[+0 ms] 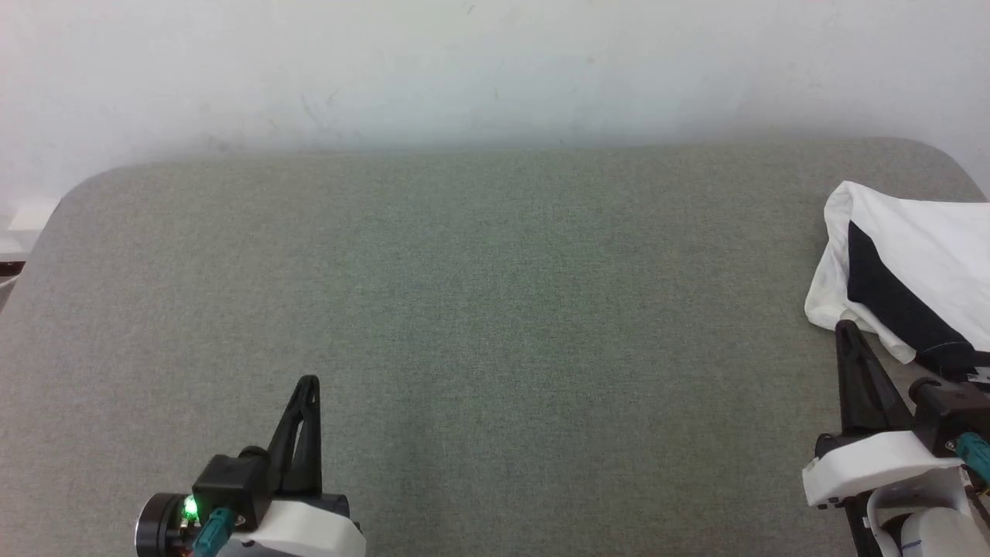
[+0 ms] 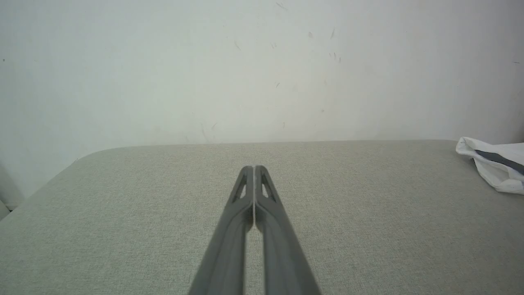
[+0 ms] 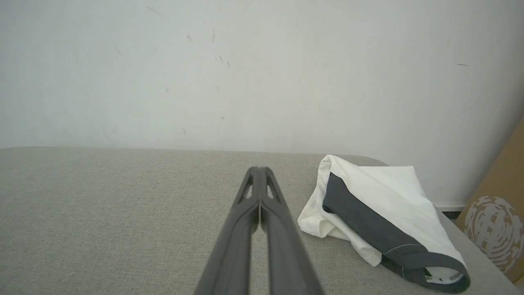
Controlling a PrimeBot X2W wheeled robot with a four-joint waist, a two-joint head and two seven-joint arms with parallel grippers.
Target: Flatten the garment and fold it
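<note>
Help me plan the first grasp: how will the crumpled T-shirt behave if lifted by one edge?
Likely floppy: the garment lies crumpled in soft folds, so lifted it should drape rather than hold shape. Probably light, being thin cloth. Pushed, it may bunch on the woven grey surface rather than slide.

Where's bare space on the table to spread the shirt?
The middle and left of the gray table are bare, from the left gripper across to the shirt and back to the wall. The right end is crowded: the bunched shirt lies there, with the right gripper just beside it.
</note>
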